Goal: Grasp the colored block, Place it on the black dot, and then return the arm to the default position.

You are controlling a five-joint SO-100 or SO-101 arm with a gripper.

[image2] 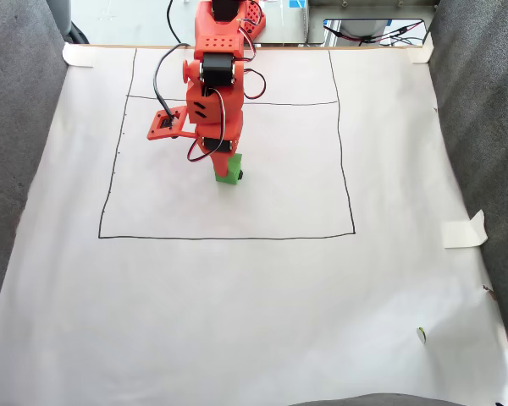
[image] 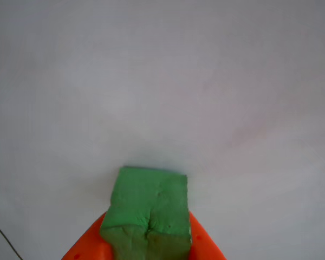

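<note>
My main worry is the drop: the black dot (image2: 240, 175) shows as a dark sliver just beside the green block (image2: 228, 169) in the fixed view, at its right edge, so the block seems to sit a little off centre from it. If I release here, it may land half on the mark. The foam is soft and dented along its seam, so my squeeze could make it spring or roll when I let go, or cling to one finger and get dragged as I pull back. I cannot tell whether the block already touches the paper on the table (image2: 262, 304) or hangs just above it.

My tool (image: 149, 245) is closed down to the block's width, clenched on the green block (image: 149, 203): in the other view the two orange fingers (image: 86, 246) press against its lower sides, with the cube sticking out ahead of the tips. It sits inside the drawn rectangle (image2: 347, 169), in its upper middle part, directly under my arm (image2: 213, 93).
</note>
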